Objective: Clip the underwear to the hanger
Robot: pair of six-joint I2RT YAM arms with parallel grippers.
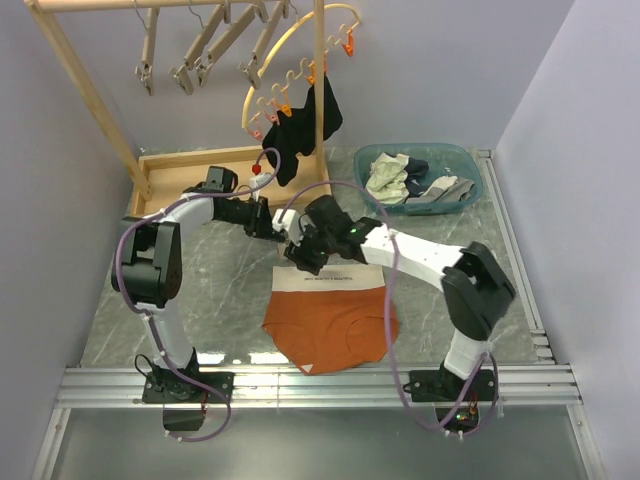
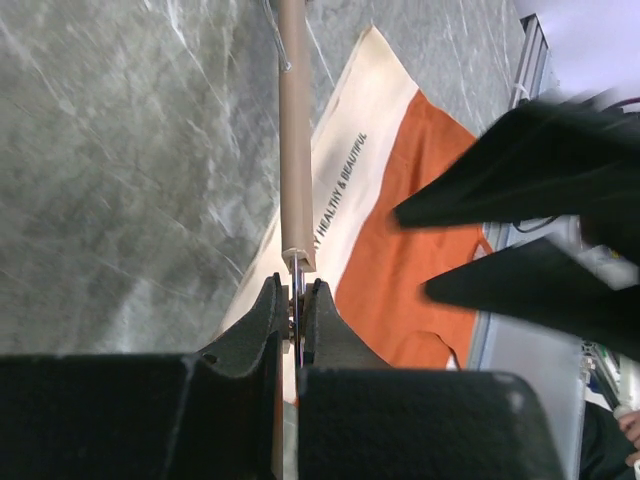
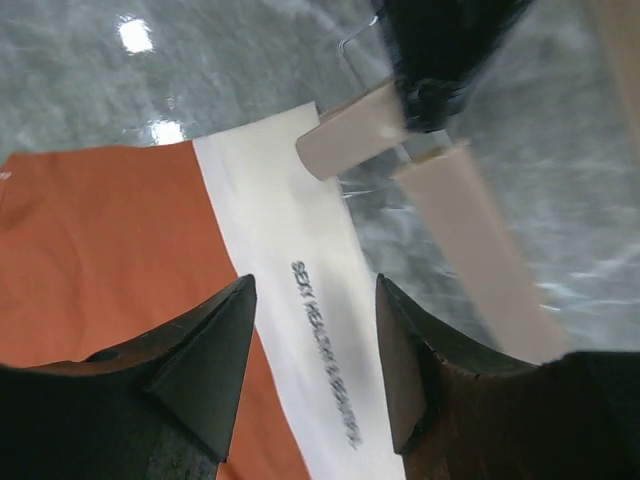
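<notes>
The left gripper (image 2: 298,310) clenches the hanger (image 2: 293,150) by its clip (image 3: 350,135); the right gripper (image 3: 315,290) gapes empty. The clip could shut short of the underwear (image 1: 330,320), missing it.

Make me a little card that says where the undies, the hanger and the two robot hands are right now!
underwear: orange briefs, flat on the table
hanger: wooden bar held up above the table
left hand: shut on the hanger's clip end
right hand: open, above the waistband, holding nothing
at the back: blue basket of clothes, black garment hanging
</notes>
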